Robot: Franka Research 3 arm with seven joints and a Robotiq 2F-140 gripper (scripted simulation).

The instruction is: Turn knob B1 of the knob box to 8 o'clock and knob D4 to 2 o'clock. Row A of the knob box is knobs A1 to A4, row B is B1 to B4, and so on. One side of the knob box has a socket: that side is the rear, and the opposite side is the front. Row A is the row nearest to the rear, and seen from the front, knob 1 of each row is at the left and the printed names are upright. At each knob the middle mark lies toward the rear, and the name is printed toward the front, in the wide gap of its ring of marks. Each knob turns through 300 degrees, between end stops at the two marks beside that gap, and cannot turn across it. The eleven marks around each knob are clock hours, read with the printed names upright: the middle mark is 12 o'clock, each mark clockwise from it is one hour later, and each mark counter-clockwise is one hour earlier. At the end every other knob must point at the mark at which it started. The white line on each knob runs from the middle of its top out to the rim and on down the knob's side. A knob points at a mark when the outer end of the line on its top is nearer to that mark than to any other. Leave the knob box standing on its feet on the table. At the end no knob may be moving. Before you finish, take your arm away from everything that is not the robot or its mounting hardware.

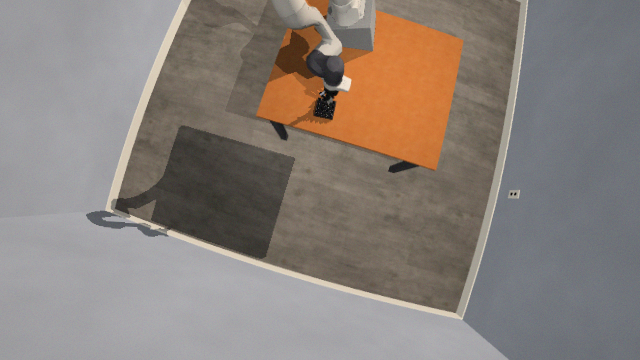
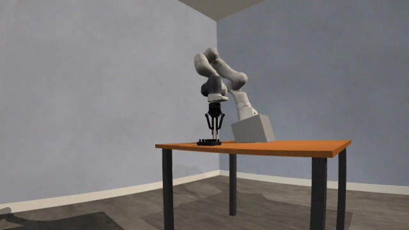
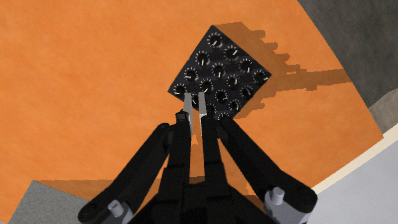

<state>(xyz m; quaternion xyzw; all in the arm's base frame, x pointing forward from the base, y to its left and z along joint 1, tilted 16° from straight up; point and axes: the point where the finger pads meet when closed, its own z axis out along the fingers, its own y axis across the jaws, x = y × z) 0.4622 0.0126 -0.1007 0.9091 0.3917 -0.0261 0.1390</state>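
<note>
The knob box (image 3: 222,77) is a small black square with four rows of knobs. It stands on the orange table, near the front left edge in the overhead view (image 1: 324,109), and also shows in the side view (image 2: 208,142). My gripper (image 3: 195,101) points straight down over it. The fingers are shut on a knob in the edge row nearest the wrist camera, the second one from the box's left corner in the wrist view. The fingers hide this knob, and I cannot read its name. The white lines on the other knobs are visible but small. In the side view the fingertips (image 2: 215,138) reach down to the box top.
The grey robot base block (image 2: 253,128) stands on the table behind the box. The table edge (image 1: 300,126) lies close to the box. A dark shadow (image 1: 222,192) lies on the floor beside the table.
</note>
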